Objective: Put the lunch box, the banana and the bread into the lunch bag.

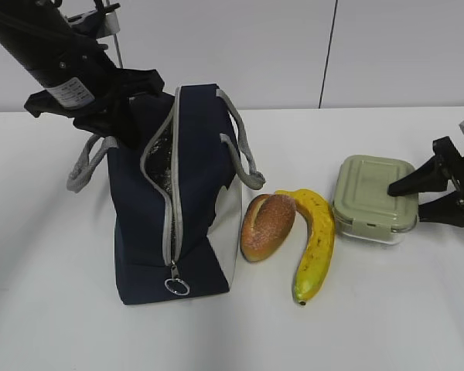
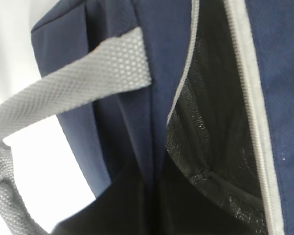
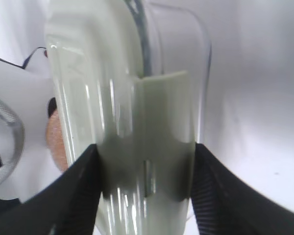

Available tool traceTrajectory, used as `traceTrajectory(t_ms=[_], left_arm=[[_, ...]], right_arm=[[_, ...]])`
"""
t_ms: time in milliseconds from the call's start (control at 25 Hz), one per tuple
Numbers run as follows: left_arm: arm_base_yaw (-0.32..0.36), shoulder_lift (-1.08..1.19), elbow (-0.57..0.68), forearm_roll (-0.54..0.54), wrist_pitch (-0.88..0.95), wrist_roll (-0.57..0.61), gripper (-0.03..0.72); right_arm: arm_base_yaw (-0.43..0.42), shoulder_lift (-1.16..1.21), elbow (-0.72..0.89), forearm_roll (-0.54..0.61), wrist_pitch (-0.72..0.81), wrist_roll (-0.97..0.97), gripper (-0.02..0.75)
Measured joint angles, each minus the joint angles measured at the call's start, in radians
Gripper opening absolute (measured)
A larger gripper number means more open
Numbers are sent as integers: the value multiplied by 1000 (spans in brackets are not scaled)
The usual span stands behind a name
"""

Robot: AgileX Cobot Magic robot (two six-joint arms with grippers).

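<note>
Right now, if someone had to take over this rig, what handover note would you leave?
Left gripper: pressed into the lunch bag near its left handle; its jaws are hidden, so the grip cannot be confirmed.
Right gripper: fingers straddle the lunch box over a lid clip, and the right wrist view shows both pads against its sides. It still rests on the table.
The bag stands upright, zipper open.
Bread and banana lie touching, between bag and lunch box.
Done: bag opened.
Left: lunch box, banana and bread all still go in.
</note>
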State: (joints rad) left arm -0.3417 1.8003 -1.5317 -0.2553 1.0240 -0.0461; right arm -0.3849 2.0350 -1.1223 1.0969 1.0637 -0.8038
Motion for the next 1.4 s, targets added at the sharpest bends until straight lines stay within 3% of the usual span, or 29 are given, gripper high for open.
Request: traceTrajectory(t_ms=[440,680,920,1400], left_arm=[[0,0,0,-75,0,15,-3],[11,0,0,-90,-2,18,-3],[27,0,0,-94,-5,18,-3],[28,0,0,-115,-10,19,-3]], right_arm=[[20,-77,-121,143,66,4,379],[164,-188,-126,239,80,19,378],[342,-196,-219,250,94,90,378],[486,-146,-339,174,80,210,378]])
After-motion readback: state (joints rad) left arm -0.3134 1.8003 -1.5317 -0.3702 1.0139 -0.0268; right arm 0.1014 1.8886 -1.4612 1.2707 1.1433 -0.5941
